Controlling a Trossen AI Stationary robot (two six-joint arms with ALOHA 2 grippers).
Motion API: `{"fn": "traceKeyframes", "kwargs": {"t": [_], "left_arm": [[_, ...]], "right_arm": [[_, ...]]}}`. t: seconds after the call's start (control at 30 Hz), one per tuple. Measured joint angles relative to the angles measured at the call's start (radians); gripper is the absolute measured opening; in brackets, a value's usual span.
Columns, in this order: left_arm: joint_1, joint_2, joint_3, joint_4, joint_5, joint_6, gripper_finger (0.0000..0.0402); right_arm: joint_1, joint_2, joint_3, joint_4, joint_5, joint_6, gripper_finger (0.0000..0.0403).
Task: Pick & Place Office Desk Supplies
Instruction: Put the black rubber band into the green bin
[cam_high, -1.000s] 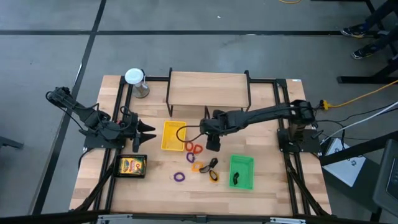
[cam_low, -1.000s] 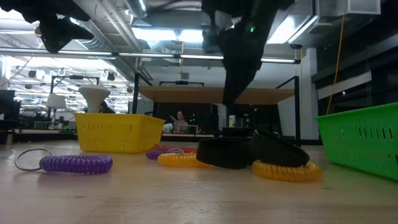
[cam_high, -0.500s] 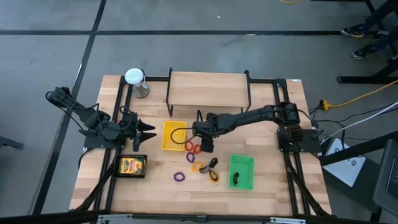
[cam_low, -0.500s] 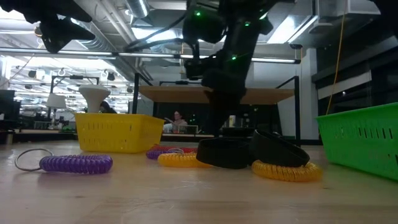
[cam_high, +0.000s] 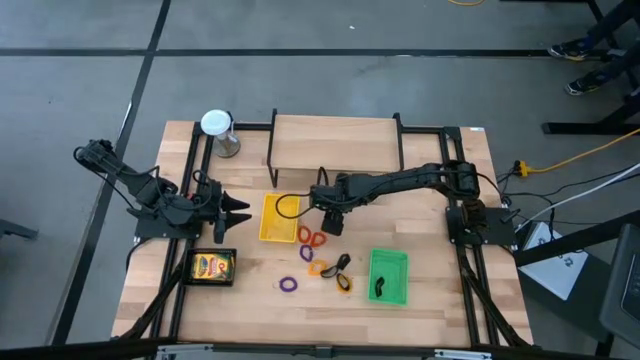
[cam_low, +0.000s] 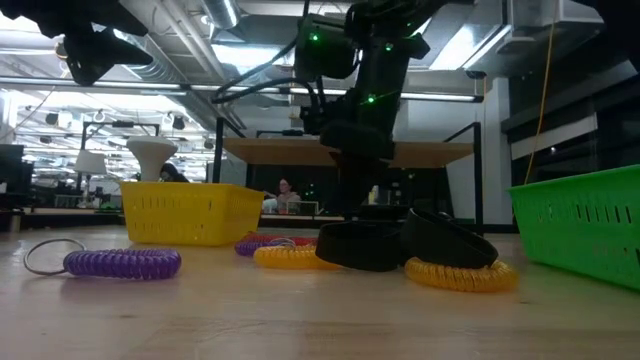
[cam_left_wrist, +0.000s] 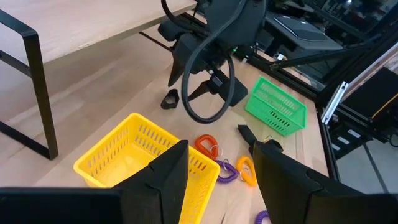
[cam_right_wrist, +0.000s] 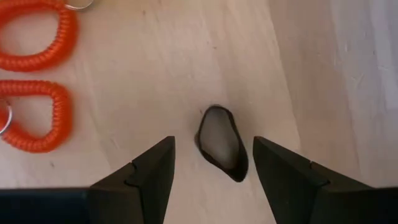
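My right gripper (cam_right_wrist: 212, 144) is open and points down over a small black clip (cam_right_wrist: 222, 143) that lies flat on the wood; its fingers stand on either side without touching it. In the high view this gripper (cam_high: 331, 221) is just right of the yellow tray (cam_high: 279, 218). Two orange rings (cam_right_wrist: 34, 81) lie beside the clip. More rings (cam_high: 289, 285) and black clips (cam_high: 343, 263) lie on the near half of the table. A yellow crayon box (cam_high: 211, 267) lies in the black tray. My left gripper (cam_high: 243, 210) waits open, left of the yellow tray.
The green tray (cam_high: 388, 277) holds a black clip (cam_high: 379, 288). A wooden shelf on black legs (cam_high: 336, 145) stands at the far side. A grey cylinder with a white top (cam_high: 218, 130) is at the far left. A black cable loop (cam_left_wrist: 208, 87) hangs from my right arm.
My right arm has lowered its gripper toward the table, staying beside the yellow tray. Nothing on the table has moved.
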Motion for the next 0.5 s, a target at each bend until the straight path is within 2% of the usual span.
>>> {"fn": "traceKeyframes", "kwargs": {"t": [0.5], "left_arm": [[0.000,0.000,0.000,0.002,-0.009,0.035,0.0175]], "right_arm": [[-0.003,0.092,0.003,-0.003,-0.093,0.116,0.0211]]}}
